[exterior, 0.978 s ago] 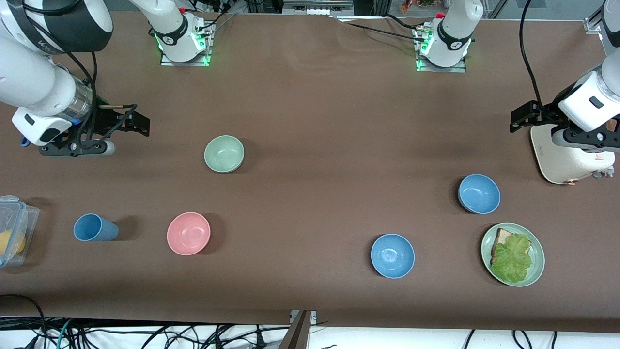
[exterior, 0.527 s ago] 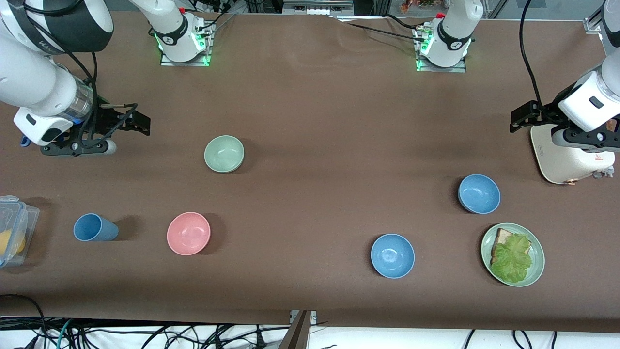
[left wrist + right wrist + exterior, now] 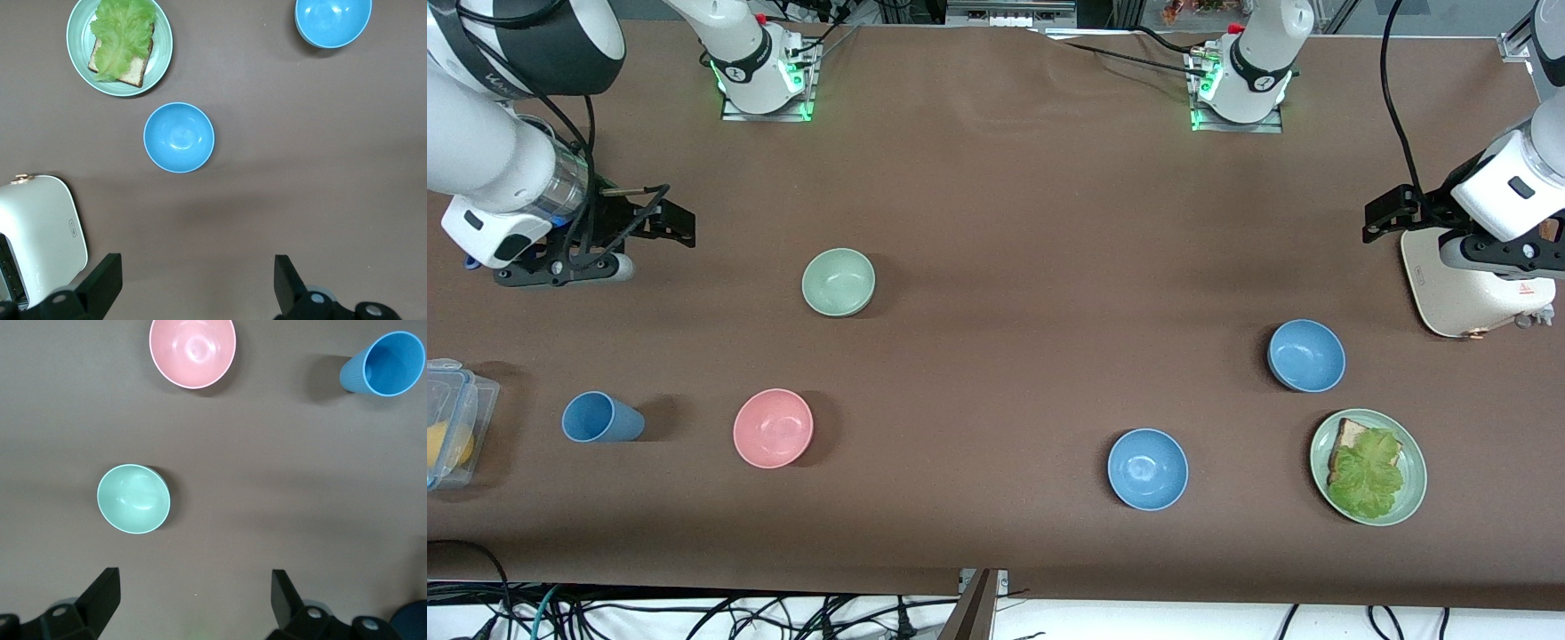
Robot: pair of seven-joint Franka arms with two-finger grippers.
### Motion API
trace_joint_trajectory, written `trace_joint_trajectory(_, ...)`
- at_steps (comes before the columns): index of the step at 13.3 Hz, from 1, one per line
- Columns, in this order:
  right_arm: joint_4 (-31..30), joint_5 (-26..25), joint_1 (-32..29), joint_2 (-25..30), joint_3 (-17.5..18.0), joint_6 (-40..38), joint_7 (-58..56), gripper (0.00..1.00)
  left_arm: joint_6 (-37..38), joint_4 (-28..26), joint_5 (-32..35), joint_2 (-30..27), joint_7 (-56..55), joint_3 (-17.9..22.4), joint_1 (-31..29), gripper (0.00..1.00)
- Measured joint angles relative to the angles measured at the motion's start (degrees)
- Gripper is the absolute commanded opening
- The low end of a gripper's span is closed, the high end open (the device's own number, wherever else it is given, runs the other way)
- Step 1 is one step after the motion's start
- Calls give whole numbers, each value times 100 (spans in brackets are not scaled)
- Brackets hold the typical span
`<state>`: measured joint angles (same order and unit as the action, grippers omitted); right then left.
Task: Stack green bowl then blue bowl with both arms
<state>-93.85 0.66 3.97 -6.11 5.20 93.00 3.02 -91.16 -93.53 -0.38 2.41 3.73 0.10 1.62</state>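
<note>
Table cloth [image 3: 996, 222] plain brown. Green bowl [image 3: 839, 282] pale sage, matte. Two blue bowls [image 3: 1148, 468] [image 3: 1306, 356] mid-blue, plain. Pink bowl [image 3: 773, 428]. Blue cup [image 3: 600, 418]. Green plate [image 3: 1412, 498], bright green lettuce [image 3: 1365, 476]. Toaster [image 3: 1463, 293] cream.

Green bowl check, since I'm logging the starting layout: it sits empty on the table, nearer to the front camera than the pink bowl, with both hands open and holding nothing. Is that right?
One thing is wrong: the green bowl lies farther from the front camera than the pink bowl, as the front view shows. It is empty, and the left hand and right hand are open and hold nothing.
</note>
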Motion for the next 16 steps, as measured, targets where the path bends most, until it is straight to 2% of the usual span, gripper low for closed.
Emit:
trace_joint_trajectory(14,-2,10,-17,2,-86,116,-166,100,0,0,0,0,0,22,-3,100)
trace_joint_trajectory(16,-139,224,-16,4,-84,165,-168,100,0,13,0,0,0,52,-4,100)
